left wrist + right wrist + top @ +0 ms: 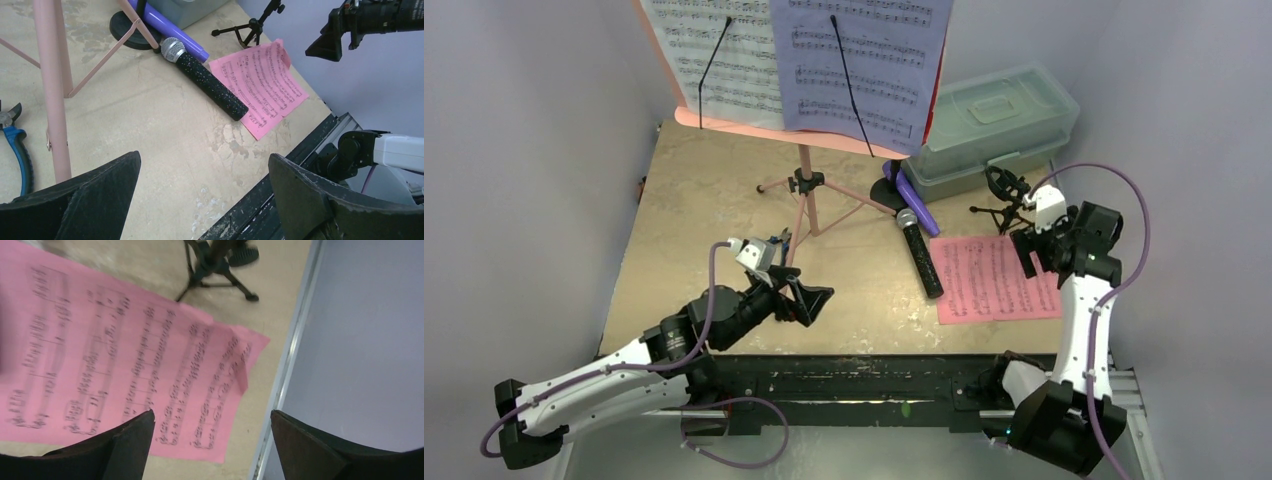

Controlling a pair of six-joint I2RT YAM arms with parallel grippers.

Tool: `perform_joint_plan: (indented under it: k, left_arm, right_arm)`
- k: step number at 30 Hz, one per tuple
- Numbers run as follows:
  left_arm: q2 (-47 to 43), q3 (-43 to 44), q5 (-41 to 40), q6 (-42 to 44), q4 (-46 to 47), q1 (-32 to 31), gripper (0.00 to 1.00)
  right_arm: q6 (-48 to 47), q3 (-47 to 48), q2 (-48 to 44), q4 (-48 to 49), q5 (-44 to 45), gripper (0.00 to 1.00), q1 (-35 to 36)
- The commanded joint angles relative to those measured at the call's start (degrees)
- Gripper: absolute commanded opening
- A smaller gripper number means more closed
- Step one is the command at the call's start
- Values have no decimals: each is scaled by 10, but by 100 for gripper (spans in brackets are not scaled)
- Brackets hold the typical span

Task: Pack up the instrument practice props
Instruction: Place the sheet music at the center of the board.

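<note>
Left gripper [812, 302]: jaws are standing wide apart, empty, hovering near the pink music rack [804, 205].
Right gripper [210, 450]: jaws are gaping, gripping nothing, hanging over the red sheet [115, 355] lying on the table [272, 305].
Top view only: white sheet [714, 60] and lavender sheet [864, 60] are resting on the rack's panel, with the greenish box [994, 120] behind.
Left wrist only: blue-handled pliers [17, 145] are lying beside the rack's pole.
Mics: black silver-headed mic [205, 80] is lying with its tail at the red sheet's edge, the purple mic [170, 31] just behind.
Right wrist: black mic support [210, 265] is standing beyond the sheet's curled corner.
</note>
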Motion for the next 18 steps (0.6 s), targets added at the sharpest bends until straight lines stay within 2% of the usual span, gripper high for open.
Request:
perform_joint_plan:
  k: [1, 6, 10, 14, 16, 18]
  left_arm:
    - [-14, 35, 6, 31, 8, -2, 100]
    - [-19, 58, 6, 56, 5, -2, 100]
    - [-8, 96, 8, 85, -10, -2, 100]
    - [11, 139, 1, 114, -25, -2, 99]
    - [20, 157, -2, 128, -32, -2, 99]
    - [29, 168, -5, 140, -33, -2, 99]
  right_arm:
    - [-28, 66, -32, -99, -190, 91, -1]
    - [-103, 81, -30, -205, -411, 93, -1]
    - [-166, 77, -1, -257, -531, 93, -1]
    - [-241, 82, 43, -323, -608, 94, 0]
    - [-317, 91, 69, -385, -627, 94, -1]
    - [-343, 98, 87, -412, -645, 99, 0]
